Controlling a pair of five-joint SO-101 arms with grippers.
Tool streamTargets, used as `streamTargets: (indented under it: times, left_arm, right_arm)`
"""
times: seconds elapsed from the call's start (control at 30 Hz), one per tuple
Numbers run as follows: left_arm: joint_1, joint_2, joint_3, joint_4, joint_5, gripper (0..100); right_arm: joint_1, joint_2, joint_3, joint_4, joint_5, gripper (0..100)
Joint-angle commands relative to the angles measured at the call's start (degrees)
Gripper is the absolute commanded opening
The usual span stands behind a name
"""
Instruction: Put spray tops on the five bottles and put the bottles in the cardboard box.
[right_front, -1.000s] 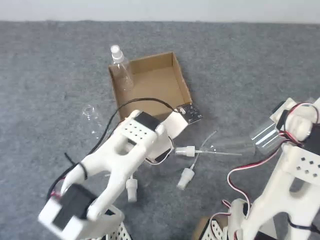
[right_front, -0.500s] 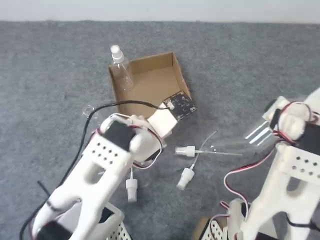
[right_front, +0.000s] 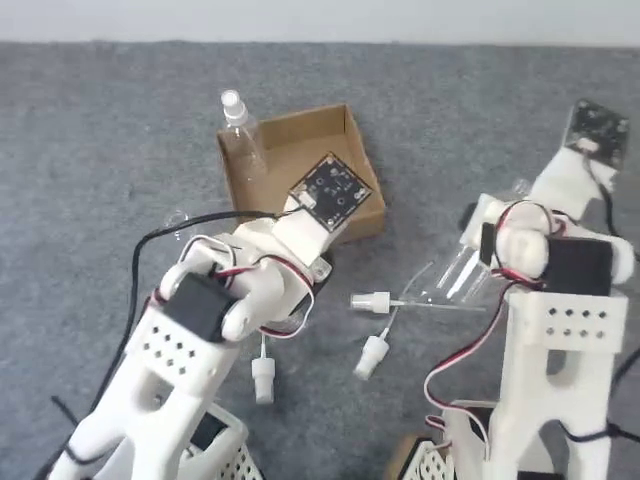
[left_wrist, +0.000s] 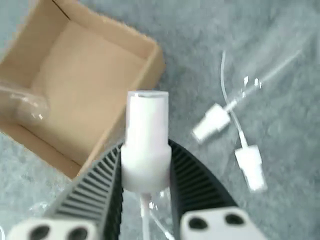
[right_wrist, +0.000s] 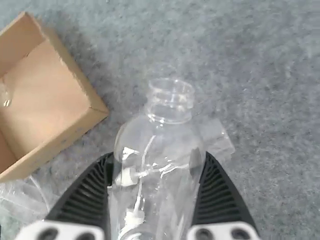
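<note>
My left gripper (left_wrist: 145, 150) is shut on a white spray top (left_wrist: 145, 127), whose dip tube hangs down between the fingers; it hovers by the near corner of the cardboard box (left_wrist: 75, 85) (right_front: 300, 160). My right gripper (right_wrist: 157, 160) is shut on a clear bottle (right_wrist: 155, 150) (right_front: 462, 268) with a bare open neck (right_wrist: 171, 99), held above the carpet to the right of the box. A capped bottle (right_front: 240, 125) leans in the box's far left corner.
Loose spray tops lie on the grey carpet between the arms (right_front: 372, 300) (right_front: 372, 355) (right_front: 262, 378). An uncapped clear bottle (right_front: 180, 225) lies left of the box. The left arm's wrist camera board (right_front: 330, 190) overhangs the box's front wall.
The left arm has drawn back and its wrist has swung up toward the box. The right arm has turned its bottle in toward the middle of the table.
</note>
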Motion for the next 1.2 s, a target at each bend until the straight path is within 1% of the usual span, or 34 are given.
streamTargets:
  times: [0.0,0.07,0.2,0.37,0.47,0.6,0.7,0.83,0.93,1.17]
  left_arm:
    - [-0.44,-5.63,5.58,-8.18,3.25,1]
    - [-0.44,-8.00,9.10,-10.81,3.69,1]
    - [-0.70,-14.15,11.21,-10.99,3.96,1]
    - [-6.51,-19.69,12.53,-11.52,7.47,1]
    - [-9.49,-21.45,14.02,-12.92,7.91,1]
    - [-12.40,-24.26,14.99,-13.45,8.00,1]
    - [-13.45,-26.73,15.69,-13.45,8.00,1]
    - [-13.54,-30.15,17.36,-13.45,9.14,1]
    - [-13.54,-32.53,18.77,-14.33,9.49,1]
    - [-13.54,-35.52,20.35,-15.12,9.49,1]
  right_arm:
    - [-2.42,-2.33,-0.44,0.13,0.88,0.6]
    - [-2.59,-2.33,-0.18,0.13,0.88,0.6]
    - [-2.59,-2.33,0.00,-0.84,0.79,0.6]
    - [-2.59,-2.33,0.00,-1.01,0.79,0.6]
    - [-2.59,-2.33,0.00,-1.19,0.79,0.6]
    - [-5.85,-2.33,0.18,-1.19,0.79,0.6]
    - [-10.15,-2.42,2.02,-1.45,0.79,0.6]
    - [-13.14,-5.76,7.74,-6.64,0.88,0.6]
    - [-13.14,-11.47,14.07,-12.35,0.70,0.6]
    - [-13.23,-27.21,32.62,-29.93,0.62,0.6]
